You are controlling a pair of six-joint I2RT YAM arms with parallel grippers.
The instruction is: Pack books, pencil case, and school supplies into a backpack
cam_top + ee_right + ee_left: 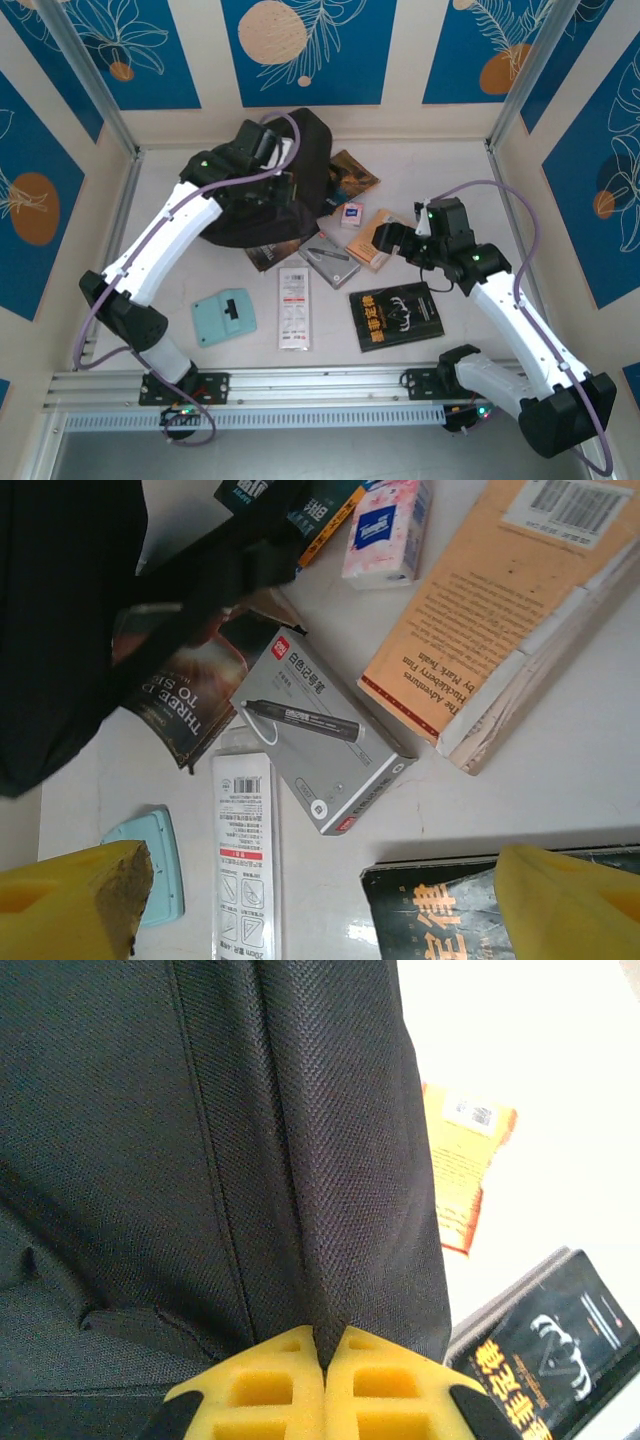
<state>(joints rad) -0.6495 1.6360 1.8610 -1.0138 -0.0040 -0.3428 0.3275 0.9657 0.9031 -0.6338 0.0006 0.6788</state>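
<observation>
Backpack [310, 160] fabric was pinched in the left jaws, guessing to keep it open; right jaws gaped empty beside it.

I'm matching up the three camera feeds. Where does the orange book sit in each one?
Top external: the orange book lies right of centre, beside the grey case.
Left wrist: the orange book is at the right, just past the fabric edge.
Right wrist: the orange book is at the upper right, barcode side up.
Shared landmark: the black backpack, left of the book in every view.
</observation>
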